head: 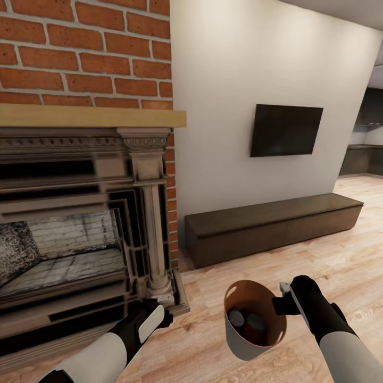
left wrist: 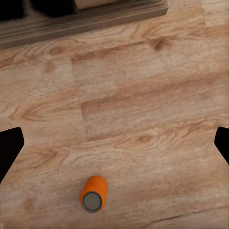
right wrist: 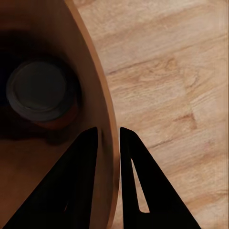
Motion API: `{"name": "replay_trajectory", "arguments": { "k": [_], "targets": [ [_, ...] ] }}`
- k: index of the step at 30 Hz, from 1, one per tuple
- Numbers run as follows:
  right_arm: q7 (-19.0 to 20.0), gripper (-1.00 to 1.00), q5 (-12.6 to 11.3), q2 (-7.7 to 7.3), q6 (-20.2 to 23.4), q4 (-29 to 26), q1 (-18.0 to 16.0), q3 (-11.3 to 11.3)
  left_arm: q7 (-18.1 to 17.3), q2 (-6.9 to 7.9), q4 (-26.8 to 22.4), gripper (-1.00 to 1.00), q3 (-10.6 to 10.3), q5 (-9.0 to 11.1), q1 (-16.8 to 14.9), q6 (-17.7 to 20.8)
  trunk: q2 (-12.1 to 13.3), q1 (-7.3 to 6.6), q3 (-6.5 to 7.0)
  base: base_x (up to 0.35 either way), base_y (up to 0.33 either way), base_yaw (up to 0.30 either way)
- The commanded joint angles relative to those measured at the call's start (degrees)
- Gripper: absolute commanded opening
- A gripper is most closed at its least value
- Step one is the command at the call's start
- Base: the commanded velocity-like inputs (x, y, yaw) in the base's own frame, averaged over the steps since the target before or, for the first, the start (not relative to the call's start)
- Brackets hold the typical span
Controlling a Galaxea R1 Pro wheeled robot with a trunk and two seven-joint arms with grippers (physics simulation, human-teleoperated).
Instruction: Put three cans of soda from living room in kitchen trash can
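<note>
On the wood floor stood an orange, grey-topped soda can between spread left fingers; right fingers pinched the tapered bin rim.

Rough red-brick fireplace — matt wood-plank floor, grainy.

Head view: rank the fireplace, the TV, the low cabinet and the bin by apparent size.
1. Fireplace, largest.
2. Low cabinet.
3. TV.
4. Bin, smallest, though nearest the camera, held at its rim by the right gripper.
</note>
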Motion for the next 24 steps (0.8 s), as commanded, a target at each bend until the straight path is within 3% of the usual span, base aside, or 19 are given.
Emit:
{"name": "replay_trajectory", "arguments": {
  "k": [1, 5, 18, 21, 24],
  "targets": [
    [0.3, -1.0, -1.0, 0.0, 0.1, 0.0, 0.0, 0.0, 0.0, 0.0, 0.0, 1.0, 0.0, 0.0, 0.0, 0.0, 0.0, 0.0, -0.05, 0.0, 0.0, 0.0],
    [0.3, -1.0, -1.1, 0.02, 0.1, -0.1, -0.2, 0.0, 0.0, 0.03, 0.0, 1.0, 0.0, 0.1, 0.0, 0.1, 0.0, 0.0, -0.35, 0.0, 0.0, 0.0],
    [0.4, -1.0, -1.3, 0.2, 0.1, -0.2, -0.7, 0.0, -0.2, 0.16, 1.6, 1.0, 0.1, 0.2, 0.0, 0.2, -5.2, 2.85, -3.84, 0.0, 0.0, 0.0],
    [0.4, -1.0, -1.3, 0.22, 0.1, -1.7, -0.7, 0.0, -0.5, 0.11, 3.2, 1.0, 0.1, 0.3, 0.0, 0.2, -6.4, 3.51, -4.65, 0.0, 0.0, 0.0],
    [0.5, -1.0, -1.2, 0.25, 0.1, -7.2, -0.6, 0.0, -1.5, 0.12, 4.1, 1.0, 0.1, 0.3, 0.0, 0.1, -7.6, 4.17, -5.47, 0.0, 0.0, 0.0]
  ]
}}
